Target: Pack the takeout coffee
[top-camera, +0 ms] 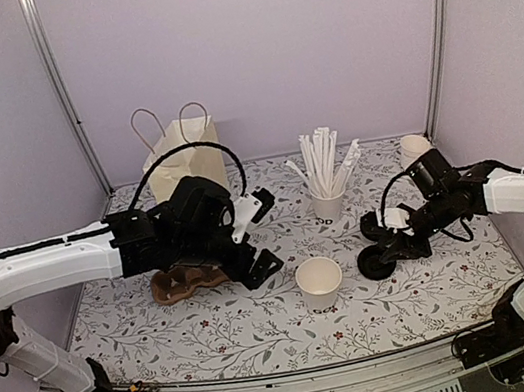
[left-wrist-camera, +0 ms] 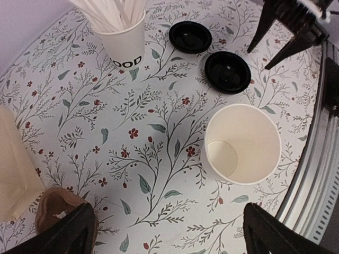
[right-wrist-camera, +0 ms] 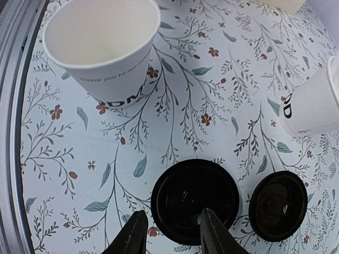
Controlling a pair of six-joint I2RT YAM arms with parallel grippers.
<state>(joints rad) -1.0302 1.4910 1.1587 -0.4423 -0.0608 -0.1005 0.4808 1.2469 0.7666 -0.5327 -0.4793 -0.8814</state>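
The takeout coffee cup (top-camera: 320,282) stood lidless toward 6 o'clock on the surface (top-camera: 216,336). At its 3 o'clock, the right fingers (right-wrist-camera: 132,235) hovered above a black lid's (right-wrist-camera: 195,201) rim, half-open and not yet pinching. They should close squarely on that rim. The left fingers (left-wrist-camera: 69,230) gaped wide, empty.

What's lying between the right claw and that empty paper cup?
In the right wrist view, the right gripper hovers above the nearer black lid; beyond that, only bare flowered tablecloth reaches the empty cup.
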